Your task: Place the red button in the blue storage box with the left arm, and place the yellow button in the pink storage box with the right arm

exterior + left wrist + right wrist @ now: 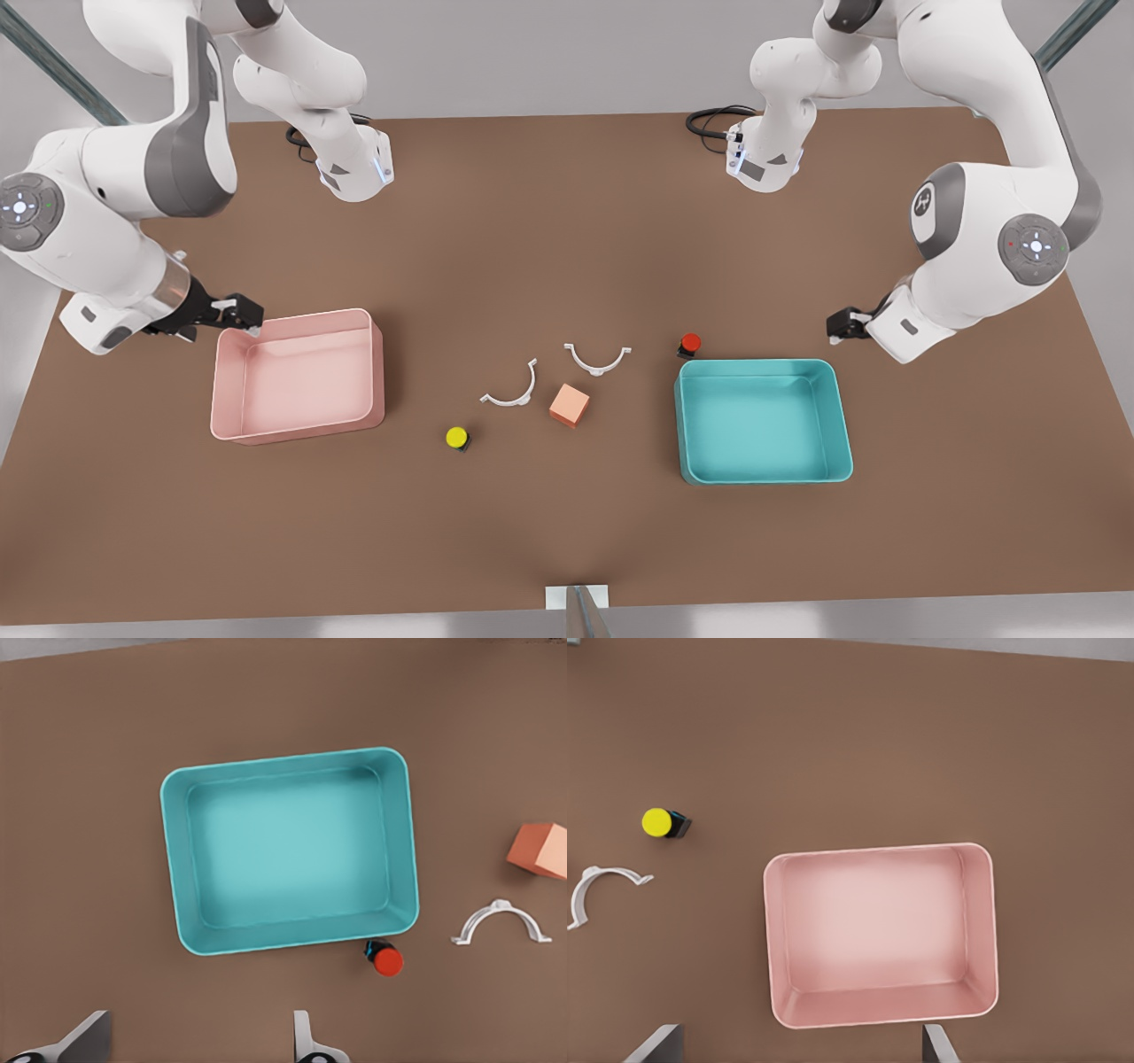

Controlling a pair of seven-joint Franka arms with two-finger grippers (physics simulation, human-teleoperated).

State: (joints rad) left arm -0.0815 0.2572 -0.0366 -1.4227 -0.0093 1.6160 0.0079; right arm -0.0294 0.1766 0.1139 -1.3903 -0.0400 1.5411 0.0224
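Note:
The red button (690, 343) (386, 959) lies on the table just beyond the far rim of the empty blue storage box (764, 475) (173, 859). My left gripper (838, 326) (197, 1038), at the front view's right, hovers open beside the box's far right corner. The yellow button (457, 437) (658, 822) rests between the two boxes, nearer the empty pink storage box (297, 431) (772, 939). At the front view's left, my right gripper (239, 313) (797, 1036) is open over the pink box's far left corner.
An orange-pink cube (570, 404) (540, 850) and two white curved clips (512, 390) (597, 359) lie in the middle of the brown table (567, 221). A small white mount (576, 597) sits at the near edge.

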